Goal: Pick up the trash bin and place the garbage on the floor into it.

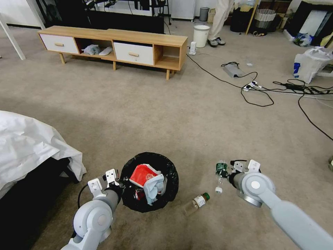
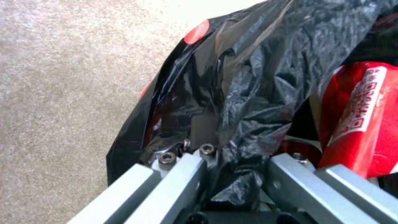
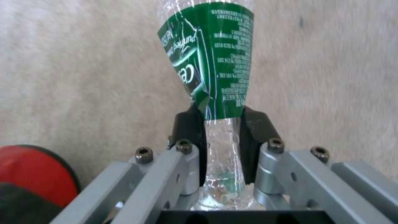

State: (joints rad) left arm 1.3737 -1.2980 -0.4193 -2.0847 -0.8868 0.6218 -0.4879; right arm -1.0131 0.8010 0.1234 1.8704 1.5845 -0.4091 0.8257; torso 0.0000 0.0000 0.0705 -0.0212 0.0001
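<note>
The trash bin (image 1: 171, 170), round and lined with a crinkled black bag (image 2: 248, 77), sits low in front of me. My left gripper (image 1: 121, 185) is shut on its near-left rim, with the bag pinched between the fingers (image 2: 236, 161). Inside lie a red wrapper (image 1: 143, 173) (image 2: 360, 118), a bluish tissue (image 1: 154, 187) and a red can (image 1: 138, 194). To the right, my right gripper (image 1: 226, 171) (image 3: 222, 137) is shut on a crushed clear bottle with a green label (image 1: 221, 169) (image 3: 211, 62), just above the carpet floor (image 1: 173, 114). A green-capped bottle (image 1: 198, 201) lies on the floor between bin and right gripper.
A bed with a white sheet (image 1: 27, 146) stands close on the left. A low wooden bench (image 1: 114, 45) lines the back. Black cables and a power strip (image 1: 256, 86) cross the floor at the right, near a white plastic bag (image 1: 308, 62). A white bucket (image 1: 201, 34) stands far back.
</note>
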